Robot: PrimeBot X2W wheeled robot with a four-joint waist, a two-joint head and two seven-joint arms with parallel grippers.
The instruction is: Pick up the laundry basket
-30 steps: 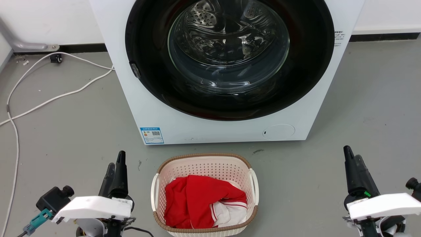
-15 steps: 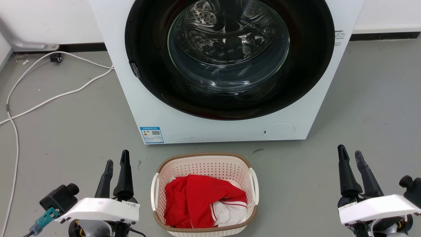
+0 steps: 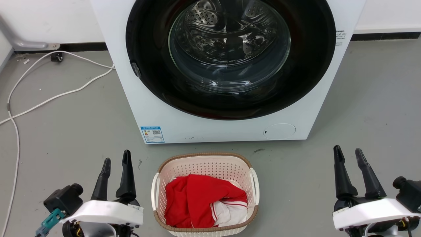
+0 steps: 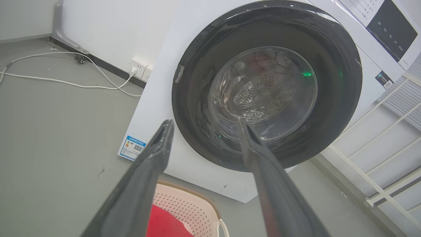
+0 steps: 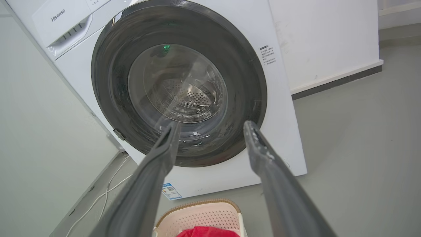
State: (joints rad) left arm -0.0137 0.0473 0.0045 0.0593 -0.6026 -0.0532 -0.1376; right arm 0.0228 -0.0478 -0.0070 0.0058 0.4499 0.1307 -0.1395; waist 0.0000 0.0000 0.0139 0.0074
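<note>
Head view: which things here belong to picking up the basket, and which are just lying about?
For the job:
laundry basket
white side handles
left pincer, open, clear of the basket
right pincer, open, clear of the basket

Lying about:
washing machine
white cable
red and white clothes, inside the basket

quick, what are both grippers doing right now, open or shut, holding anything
left gripper: open, holding nothing
right gripper: open, holding nothing
</note>
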